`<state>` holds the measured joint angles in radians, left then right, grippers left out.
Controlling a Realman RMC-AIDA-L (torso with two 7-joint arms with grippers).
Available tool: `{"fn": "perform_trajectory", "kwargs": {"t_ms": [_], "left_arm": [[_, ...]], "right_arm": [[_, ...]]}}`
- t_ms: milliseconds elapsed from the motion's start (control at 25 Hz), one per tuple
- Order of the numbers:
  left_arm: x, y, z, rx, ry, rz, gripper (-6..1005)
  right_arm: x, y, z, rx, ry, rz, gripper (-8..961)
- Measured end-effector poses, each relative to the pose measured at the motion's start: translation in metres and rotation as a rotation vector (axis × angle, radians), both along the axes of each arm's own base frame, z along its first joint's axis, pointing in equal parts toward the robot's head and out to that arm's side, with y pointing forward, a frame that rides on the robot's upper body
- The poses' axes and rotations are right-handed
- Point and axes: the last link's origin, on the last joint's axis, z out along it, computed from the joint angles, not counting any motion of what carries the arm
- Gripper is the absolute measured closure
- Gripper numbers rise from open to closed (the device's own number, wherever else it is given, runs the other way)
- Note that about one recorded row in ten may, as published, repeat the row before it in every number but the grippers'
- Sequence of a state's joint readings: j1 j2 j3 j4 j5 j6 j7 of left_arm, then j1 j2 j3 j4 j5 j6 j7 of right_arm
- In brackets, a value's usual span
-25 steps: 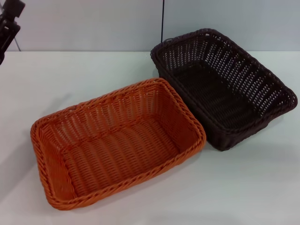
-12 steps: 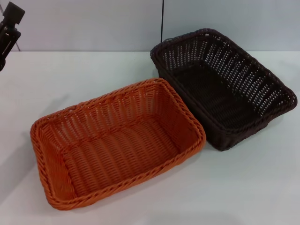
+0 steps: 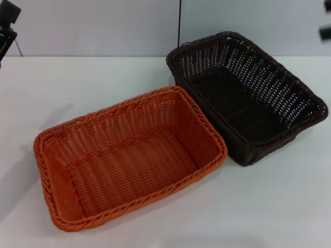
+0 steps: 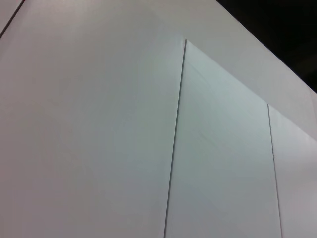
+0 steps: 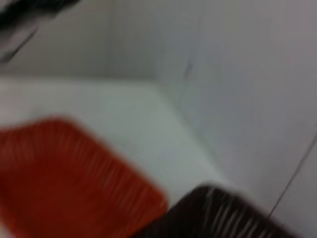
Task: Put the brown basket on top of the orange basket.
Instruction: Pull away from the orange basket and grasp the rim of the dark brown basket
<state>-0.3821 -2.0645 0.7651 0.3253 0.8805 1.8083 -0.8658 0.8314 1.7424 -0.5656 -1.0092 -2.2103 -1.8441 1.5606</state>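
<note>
The brown basket [image 3: 247,98] stands at the worktop's [image 3: 93,82] back edge, touching the orange basket [image 3: 129,157]; whether the left gripper [image 3: 7,23] is spread cannot be told, and the right gripper [image 3: 325,32] is partly open.

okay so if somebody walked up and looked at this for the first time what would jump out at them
Two empty woven baskets dominate the white table: the orange basket sits nearer the robot and to its left, and the brown basket lies farther back to the right, their corners close together or touching. Neither is held: the left gripper is up at the far left edge, and a bit of the right gripper shows at the far right edge.
</note>
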Motion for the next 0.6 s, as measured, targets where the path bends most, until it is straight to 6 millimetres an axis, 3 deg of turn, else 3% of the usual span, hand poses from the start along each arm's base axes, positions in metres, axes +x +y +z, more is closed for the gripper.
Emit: {"fn": "perform_trajectory", "kwargs": {"t_ms": [240,600], "left_arm": [[0.0,0.002,-0.004,0.033,0.032,0.018,189],[0.003,0.002,-0.021,0.022,0.048,0.024,189]], "right_arm": [[0.008,0.001,-0.031,-0.138,-0.299,0.063,332],[0.025,0.003,-0.053,-0.181,-0.471,0.164,332]]}}
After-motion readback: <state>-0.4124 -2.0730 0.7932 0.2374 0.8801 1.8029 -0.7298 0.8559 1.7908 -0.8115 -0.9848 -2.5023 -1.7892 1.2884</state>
